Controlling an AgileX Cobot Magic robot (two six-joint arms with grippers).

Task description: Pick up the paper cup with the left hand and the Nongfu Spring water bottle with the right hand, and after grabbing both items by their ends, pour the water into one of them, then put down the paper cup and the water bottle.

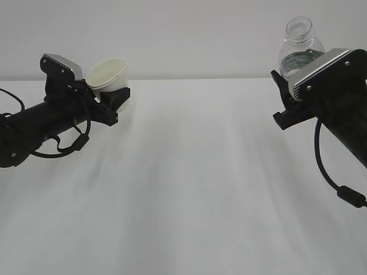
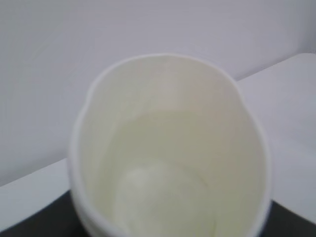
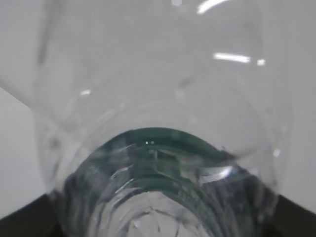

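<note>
White paper cup [image 1: 109,74] clamped tilted in left gripper [image 1: 112,98], clear Nongfu Spring water bottle [image 1: 299,46] gripped by right gripper [image 1: 285,94], both above pale worktop [image 1: 195,189].

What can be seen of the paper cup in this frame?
The paper cup is small, white, with a rolled rim and a pale cream inside that holds clear water. It is held off the table in the left pincer, tilted, mouth facing up and toward the camera. Its rim looks squeezed slightly oval in the wrist view.
</note>
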